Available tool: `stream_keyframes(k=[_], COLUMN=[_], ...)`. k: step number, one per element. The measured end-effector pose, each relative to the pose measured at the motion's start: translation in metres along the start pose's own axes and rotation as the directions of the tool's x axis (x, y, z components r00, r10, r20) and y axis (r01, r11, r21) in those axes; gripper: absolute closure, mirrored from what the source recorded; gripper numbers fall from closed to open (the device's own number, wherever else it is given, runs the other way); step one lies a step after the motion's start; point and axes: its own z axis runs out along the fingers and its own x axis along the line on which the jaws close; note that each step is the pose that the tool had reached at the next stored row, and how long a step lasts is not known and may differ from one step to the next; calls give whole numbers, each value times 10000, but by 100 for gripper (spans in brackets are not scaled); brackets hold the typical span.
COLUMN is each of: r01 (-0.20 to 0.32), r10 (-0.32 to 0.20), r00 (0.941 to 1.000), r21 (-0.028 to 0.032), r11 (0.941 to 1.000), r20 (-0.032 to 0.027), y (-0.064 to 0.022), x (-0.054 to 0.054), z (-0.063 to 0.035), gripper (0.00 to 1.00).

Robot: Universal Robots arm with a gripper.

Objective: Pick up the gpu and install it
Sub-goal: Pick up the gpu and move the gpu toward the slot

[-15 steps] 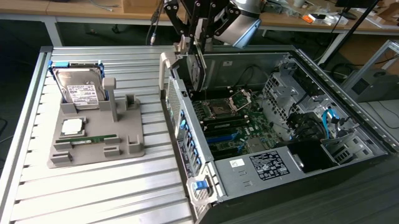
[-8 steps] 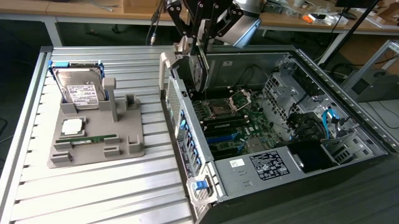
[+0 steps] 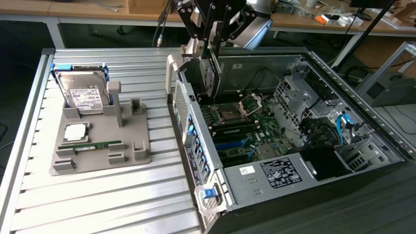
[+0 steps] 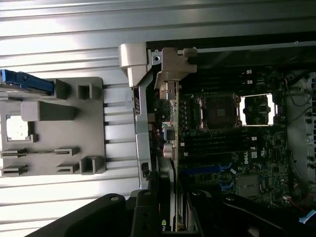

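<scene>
My gripper point(image 3: 209, 43) hangs over the rear-left part of the open computer case point(image 3: 383, 141) in the exterior view, shut on the gpu point(image 3: 212, 73). The gpu is a thin dark card held on edge, pointing down toward the motherboard point(image 3: 244, 129). Its lower edge is near the top of the case's rear wall point(image 3: 188, 122). In the wrist view the gpu point(image 4: 171, 113) runs edge-on from between my gripper's point(image 4: 170, 210) dark fingers point(image 4: 143, 212) out to its silvery bracket point(image 4: 174, 66), above the motherboard's expansion slots point(image 4: 207, 170).
On the slatted metal table point(image 3: 130, 195), at the exterior view's left, a grey holder point(image 3: 133, 146) carries a hard drive point(image 3: 83, 92), a processor point(image 3: 75, 131) and a green memory stick point(image 3: 91, 145). The case holds a drive cage point(image 3: 305, 97) and a processor socket point(image 3: 231, 114).
</scene>
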Motion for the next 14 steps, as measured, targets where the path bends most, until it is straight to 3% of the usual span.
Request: stream_keyframes(k=[14], r01=[0], r10=[0], r00=[10000], r21=[15], r11=[10000], r20=[-1], y=[-22], x=[-150], z=[18], gripper=[73])
